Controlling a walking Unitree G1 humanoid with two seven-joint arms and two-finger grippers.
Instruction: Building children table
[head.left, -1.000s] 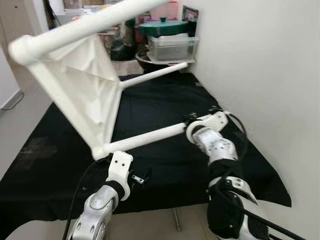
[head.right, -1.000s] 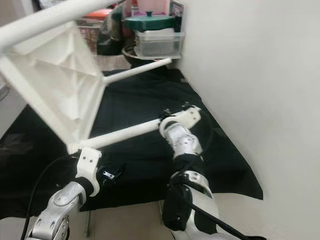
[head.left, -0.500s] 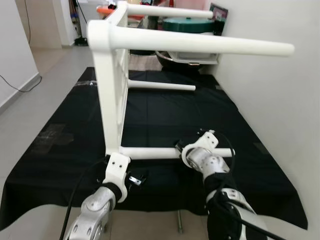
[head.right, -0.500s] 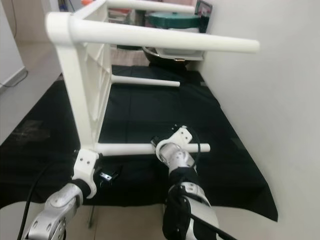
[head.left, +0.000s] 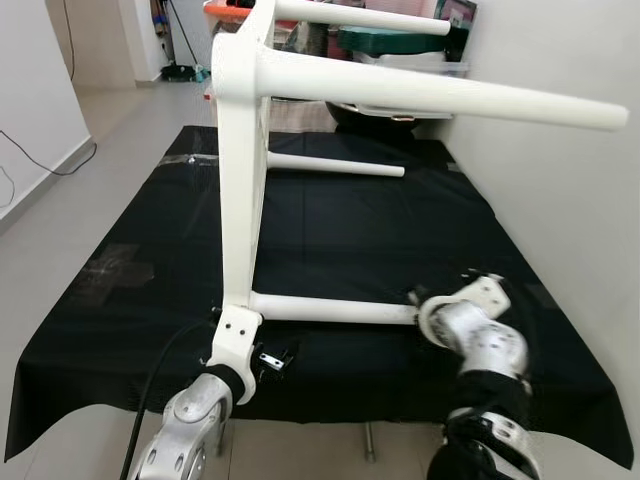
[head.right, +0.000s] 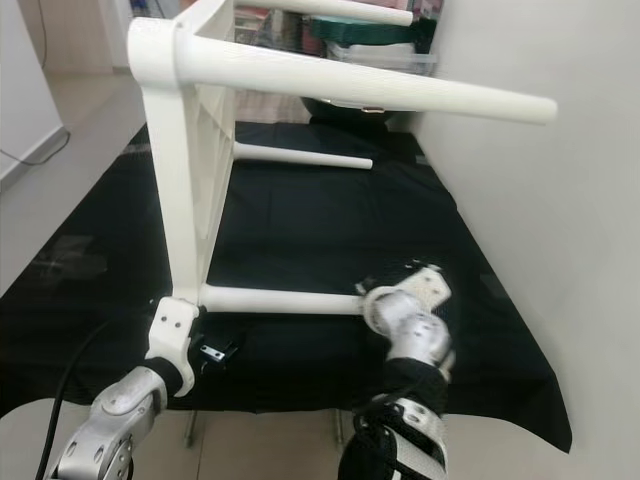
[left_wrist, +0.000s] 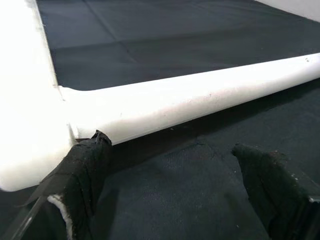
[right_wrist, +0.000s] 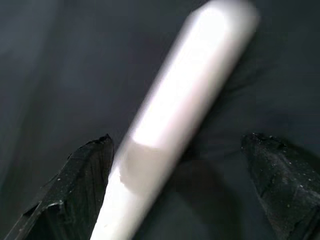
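A: Where is the children's table (head.left: 240, 170) right now?

B: It is tipped on its side on the black cloth (head.left: 330, 225) that covers a larger table. Its white top stands on edge, left of the middle of the head views, and all four white legs point toward three o'clock. Two legs lie low near the cloth; two run high in the air, the nearest upper leg (head.left: 440, 95) crossing the view from eleven toward two o'clock.

A: And the left gripper (left_wrist: 170, 175)?

B: It sits at seven o'clock in the head views, at the table's lower near corner. In its wrist view the fingers (left_wrist: 80, 170) are spread apart, one pad touching the corner where the lower near leg (head.left: 330, 310) joins the top, the other well away from the leg. Nothing is clasped between them.

A: The right gripper (right_wrist: 190, 185)?

B: At about four o'clock, at the free end of that same lower leg. Its wrist view is blurred, but the two fingers (right_wrist: 85, 185) stand wide apart with the leg running between them, close beside one finger. They are released, not clamped on it.

A: Anything else around?

B: A white wall (head.left: 560, 200) on the right, and at twelve o'clock a clear box (head.left: 410, 65) under a green lid (head.left: 385, 40) among other clutter.
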